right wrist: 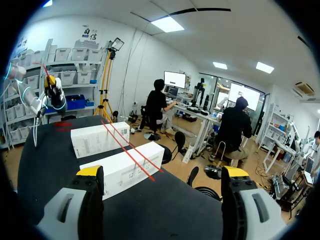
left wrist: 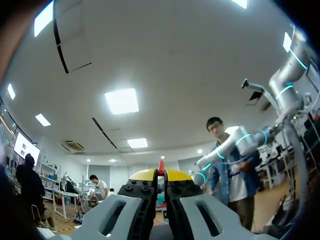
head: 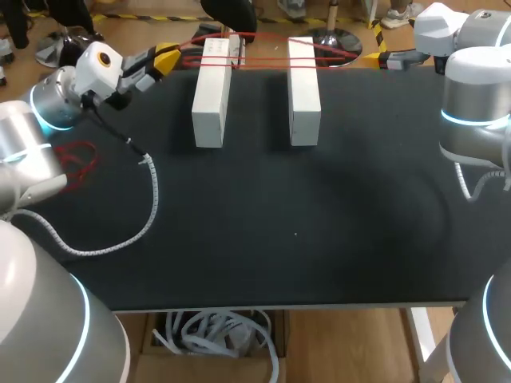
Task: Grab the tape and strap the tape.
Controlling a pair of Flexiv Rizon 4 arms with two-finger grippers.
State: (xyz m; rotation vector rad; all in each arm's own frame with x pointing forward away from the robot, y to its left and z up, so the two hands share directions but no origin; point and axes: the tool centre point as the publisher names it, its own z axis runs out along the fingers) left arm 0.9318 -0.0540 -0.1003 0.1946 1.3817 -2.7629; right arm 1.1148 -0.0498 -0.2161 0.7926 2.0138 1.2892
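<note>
The black desk (head: 295, 263) shows a broad stretch of bare dark surface from its middle to the near edge at 6 o'clock. The things crowd the far edge at 12 o'clock. There two white boxes stand side by side with a gap between them, the left box (head: 211, 100) toward 11 o'clock and the right box (head: 304, 96) toward 1 o'clock, both with their far ends near the desk's rim. The red tape (head: 263, 37) is drawn out in a long thin loop across the far ends of both boxes, parallel to the far edge. At 10 o'clock the left gripper (head: 168, 57) sits at the far left corner, just beside the left box. Its fingers (left wrist: 145, 175) are pressed together, with a sliver of the red tape pinched between the yellow tips. At 1 o'clock the right gripper (right wrist: 162, 172) sits at the far edge past the right box. Its fingers (right wrist: 91, 172) stand wide apart and touch nothing, and the tape's strands end ahead of them over the nearer box. Near the left edge at 9 o'clock lies a loose red heap (head: 76, 159), and a white coiled cable (head: 152, 199) curves over the desk from the left arm toward 8 o'clock.
</note>
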